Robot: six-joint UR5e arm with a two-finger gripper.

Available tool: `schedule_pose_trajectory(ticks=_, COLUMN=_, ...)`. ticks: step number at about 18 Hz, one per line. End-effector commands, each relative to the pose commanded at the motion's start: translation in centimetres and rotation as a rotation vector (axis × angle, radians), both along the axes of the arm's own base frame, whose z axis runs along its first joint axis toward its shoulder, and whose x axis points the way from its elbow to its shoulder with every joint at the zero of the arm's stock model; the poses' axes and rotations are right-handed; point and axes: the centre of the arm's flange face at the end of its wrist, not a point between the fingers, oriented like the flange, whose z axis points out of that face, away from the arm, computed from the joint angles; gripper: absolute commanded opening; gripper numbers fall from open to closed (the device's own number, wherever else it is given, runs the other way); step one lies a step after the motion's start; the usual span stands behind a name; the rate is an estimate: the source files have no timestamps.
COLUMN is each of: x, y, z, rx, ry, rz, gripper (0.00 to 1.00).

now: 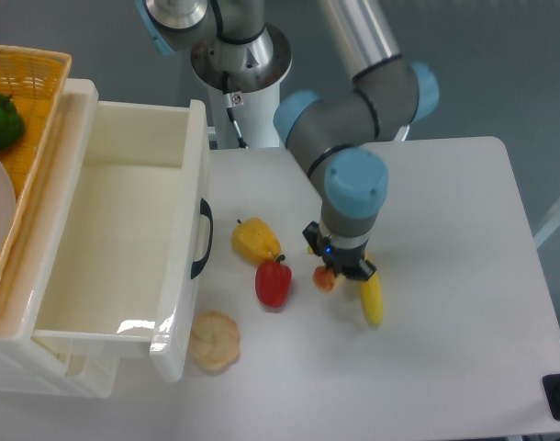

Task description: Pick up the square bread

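The square bread (325,279) is a small orange-brown block at my gripper, right of the red pepper (273,283). Only its left part shows from under the gripper. My gripper (341,272) points straight down right over the bread, and its black body hides the fingertips. I cannot tell how the jaws stand or whether they touch the bread. The yellow banana (373,300) lies just to the gripper's lower right. The round pale tan bun (214,341) lies near the front corner of the drawer.
A yellow pepper (255,241) lies left of the gripper. An open white drawer (183,276) with a black handle (203,239) stands at the left. Behind it, a wicker basket (32,69) holds a green pepper (0,119).
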Motion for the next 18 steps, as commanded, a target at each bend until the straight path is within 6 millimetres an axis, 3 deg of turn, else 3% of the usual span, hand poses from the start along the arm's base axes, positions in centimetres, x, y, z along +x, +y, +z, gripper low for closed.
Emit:
schedule_pose_trajectory(ticks=5, x=-1.6, y=-2.7, z=3.0, rx=0.048, ry=-0.009, rz=0.06, gripper=0.0)
schedule_pose_trajectory(ticks=18, x=-1.7, y=-5.8, z=4.5, rx=0.04, ry=-0.02, rz=0.098, gripper=0.0)
